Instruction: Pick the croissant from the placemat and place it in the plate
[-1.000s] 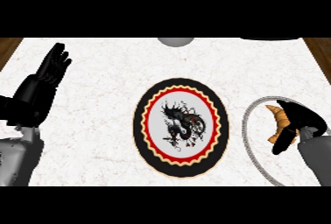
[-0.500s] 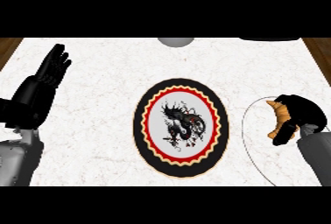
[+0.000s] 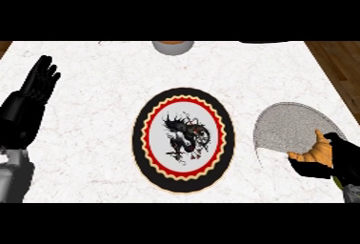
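The croissant (image 3: 314,155), golden brown, shows at the lower right over the near edge of the grey placemat (image 3: 292,126). My right hand (image 3: 345,159) is curled round it from the right and hides part of it. The plate (image 3: 184,102), round with a black rim, a red zigzag ring and a dark figure on white, lies at the counter's middle, left of the placemat, with nothing on it. My left hand (image 3: 32,97) rests open at the left edge, fingers up, away from both.
A grey round object (image 3: 172,46) sits at the counter's far edge, beyond the plate. The white marble counter ends at the right, where wooden floor (image 3: 341,62) shows past its edge.
My right hand has drawn back toward the lower right with the croissant in it, uncovering most of the placemat. The left hand has stayed where it was.
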`<state>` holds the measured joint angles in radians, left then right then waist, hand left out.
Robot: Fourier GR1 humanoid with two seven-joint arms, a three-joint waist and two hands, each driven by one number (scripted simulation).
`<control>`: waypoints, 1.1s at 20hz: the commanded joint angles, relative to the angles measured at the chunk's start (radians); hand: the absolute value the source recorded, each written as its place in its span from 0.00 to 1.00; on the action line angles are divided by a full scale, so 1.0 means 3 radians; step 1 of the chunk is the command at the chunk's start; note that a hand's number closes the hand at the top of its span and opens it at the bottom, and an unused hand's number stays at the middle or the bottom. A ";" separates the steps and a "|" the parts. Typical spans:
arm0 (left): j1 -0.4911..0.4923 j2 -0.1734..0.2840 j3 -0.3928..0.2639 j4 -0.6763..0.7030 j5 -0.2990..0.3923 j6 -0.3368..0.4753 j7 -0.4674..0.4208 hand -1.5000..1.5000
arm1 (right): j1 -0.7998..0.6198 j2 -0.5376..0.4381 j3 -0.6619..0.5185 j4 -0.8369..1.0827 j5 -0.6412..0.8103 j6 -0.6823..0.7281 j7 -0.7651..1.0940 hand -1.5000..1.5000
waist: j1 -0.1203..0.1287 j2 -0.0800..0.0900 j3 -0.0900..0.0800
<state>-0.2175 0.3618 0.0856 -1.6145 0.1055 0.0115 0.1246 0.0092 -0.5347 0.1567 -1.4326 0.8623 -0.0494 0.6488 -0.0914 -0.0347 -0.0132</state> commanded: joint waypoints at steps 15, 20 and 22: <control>0.0041 -0.0021 -0.0005 -0.0117 0.0090 -0.0110 0.0049 0.50 | 0.1935 0.0225 0.0837 -0.3883 0.0728 -0.0613 0.0426 1.00 | 0.0156 0.0068 0.0034; -0.0142 -0.0043 -0.0080 -0.0036 -0.0015 -0.0098 0.0045 0.50 | 0.1523 0.0438 0.1359 -0.3832 0.1117 -0.0451 0.0660 1.00 | 0.0239 0.0101 0.0031; -0.0317 -0.0015 -0.0049 0.0096 -0.0010 -0.0143 0.0013 0.50 | 0.1101 0.0504 0.1319 -0.3665 0.1035 -0.0226 0.0801 1.00 | 0.0284 0.0121 0.0034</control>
<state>-0.2554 0.3567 0.0747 -1.6201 0.1138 -0.0265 0.1302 0.4241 -0.4278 0.4885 -2.3673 1.0647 -0.2318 0.7911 -0.0279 -0.0067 -0.0034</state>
